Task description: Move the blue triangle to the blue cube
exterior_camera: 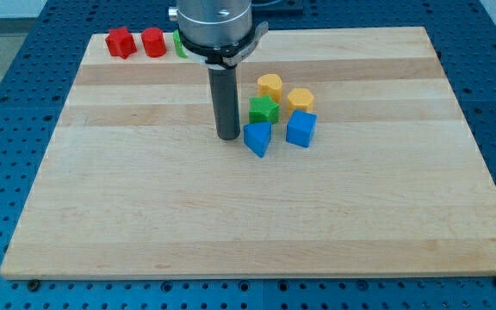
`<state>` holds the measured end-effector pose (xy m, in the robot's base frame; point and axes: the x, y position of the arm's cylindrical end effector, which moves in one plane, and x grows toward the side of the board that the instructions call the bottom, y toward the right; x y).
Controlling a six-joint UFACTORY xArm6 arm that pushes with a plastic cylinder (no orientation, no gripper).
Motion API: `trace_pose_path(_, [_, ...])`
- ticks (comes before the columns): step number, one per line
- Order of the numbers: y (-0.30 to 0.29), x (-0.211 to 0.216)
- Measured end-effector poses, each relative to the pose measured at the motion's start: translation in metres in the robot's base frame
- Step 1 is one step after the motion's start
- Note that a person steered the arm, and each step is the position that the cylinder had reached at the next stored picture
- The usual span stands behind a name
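My tip (228, 137) rests on the wooden surface (231, 224) just to the view's left of the blue triangle (257, 138), with the blue cube (300, 129) a little further to the view's right.

I carry a straight dark rod and no jaws, so nothing is clenched or grasped; the rod stands upright and its lower end sits close beside the blue triangle, though I cannot tell if they touch. The blue triangle and blue cube lie side by side with a small gap between them. Just above them toward the view's top sit a green star (263, 109) and two yellow blocks (270, 84) (300, 99). Along the top edge at the view's left are two red blocks (120, 42) (153, 42), and a green block (179, 43) is partly hidden behind my arm.
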<state>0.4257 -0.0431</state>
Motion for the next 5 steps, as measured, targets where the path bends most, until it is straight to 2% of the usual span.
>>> trace_pose_path(5, [0.0107,0.0039])
